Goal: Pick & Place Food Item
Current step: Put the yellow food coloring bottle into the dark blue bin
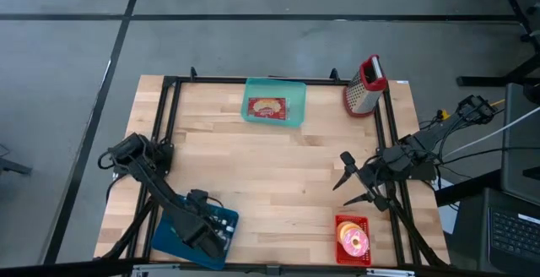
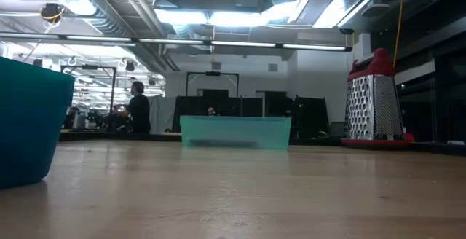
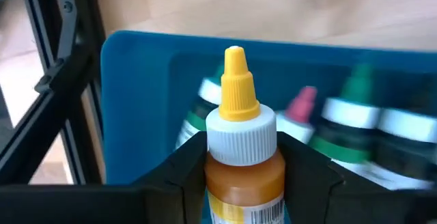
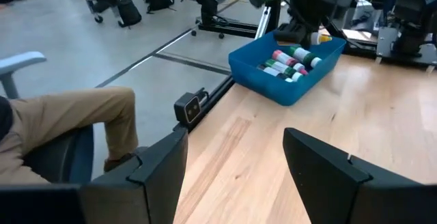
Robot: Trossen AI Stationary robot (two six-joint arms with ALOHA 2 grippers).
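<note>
Over the blue bin (image 1: 173,236) at the table's near left corner, my left gripper (image 1: 207,230) (image 3: 240,166) is shut on a bottle of amber sauce (image 3: 240,176) with a white ribbed cap and a yellow nozzle (image 3: 236,80). Several other bottles (image 3: 355,121) lie on the bin's floor below it. At the table's right side my right gripper (image 1: 348,184) (image 4: 235,156) stands open above the wood, holding nothing. The right wrist view shows the bin (image 4: 287,63) with the left arm above it. My left gripper pinches the bottle's shoulder (image 3: 242,183), just below the white cap, between its two fingers (image 3: 183,166). The fingers come steeply from above and lie along the bottle, whose cap and nozzle stick out past the fingertips. The bottle is lifted clear of the bottles in the bin.
A teal tray (image 1: 272,108) with a packaged food item stands at the far middle, and a red-topped grater (image 1: 364,84) at the far right. A red basket with a pink doughnut (image 1: 353,239) sits near the right front edge. Bare wood (image 1: 278,176) lies between.
</note>
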